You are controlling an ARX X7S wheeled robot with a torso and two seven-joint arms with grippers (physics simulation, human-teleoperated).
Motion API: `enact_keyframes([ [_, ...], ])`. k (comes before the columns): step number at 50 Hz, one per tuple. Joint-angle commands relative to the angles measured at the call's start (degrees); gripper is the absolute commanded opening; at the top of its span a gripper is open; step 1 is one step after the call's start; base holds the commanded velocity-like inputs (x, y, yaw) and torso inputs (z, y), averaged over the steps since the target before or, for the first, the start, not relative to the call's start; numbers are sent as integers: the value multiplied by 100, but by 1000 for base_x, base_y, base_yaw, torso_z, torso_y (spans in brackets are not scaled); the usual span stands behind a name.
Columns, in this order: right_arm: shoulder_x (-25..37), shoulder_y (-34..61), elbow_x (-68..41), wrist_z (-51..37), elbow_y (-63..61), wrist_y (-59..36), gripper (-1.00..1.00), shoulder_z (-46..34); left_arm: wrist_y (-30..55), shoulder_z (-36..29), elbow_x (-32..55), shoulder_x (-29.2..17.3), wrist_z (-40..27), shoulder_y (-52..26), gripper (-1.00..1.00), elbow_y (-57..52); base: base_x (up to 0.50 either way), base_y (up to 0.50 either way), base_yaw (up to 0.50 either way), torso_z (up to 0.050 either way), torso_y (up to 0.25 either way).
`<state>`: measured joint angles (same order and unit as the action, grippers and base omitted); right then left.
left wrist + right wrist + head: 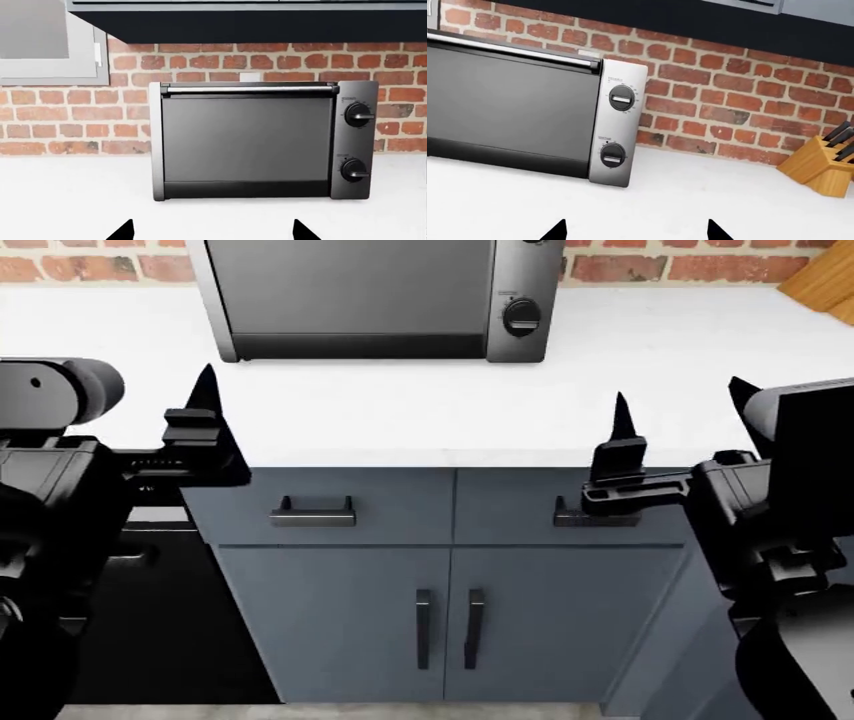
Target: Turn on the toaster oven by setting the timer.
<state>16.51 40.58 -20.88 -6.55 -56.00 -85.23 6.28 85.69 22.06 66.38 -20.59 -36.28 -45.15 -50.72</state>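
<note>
The toaster oven stands on the white counter against the brick wall, a dark grey box with a large dark glass door. It also shows in the head view and the right wrist view. Its control panel is on its right side. The timer is the lower black knob, below the number-ringed temperature knob. My left gripper is open and empty at the counter's front edge, well short of the oven. My right gripper is open and empty, also at the front edge.
A wooden knife block stands at the back right of the counter. Dark wall cabinets hang above the oven. A window is left of it. Grey drawers and cabinet doors sit below the counter.
</note>
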Motion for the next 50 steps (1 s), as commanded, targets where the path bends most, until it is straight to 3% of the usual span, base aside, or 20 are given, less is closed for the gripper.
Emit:
enact_keyframes([
  [1,91,385,-530,-338,-88,-449,100,235,129,128,1329,-336,-965,-387,100,199,0,0,0,0,0],
  [30,173,230,-1149,-696,33,-138,100,326,-483,-354,773,-495,-710,-126,100,381,1,0,0,0,0],
  [50,290,125,-1307,-822,96,35,100,190,-597,-300,1291,-575,-976,-116,100,423,500,-23,0,0,0],
])
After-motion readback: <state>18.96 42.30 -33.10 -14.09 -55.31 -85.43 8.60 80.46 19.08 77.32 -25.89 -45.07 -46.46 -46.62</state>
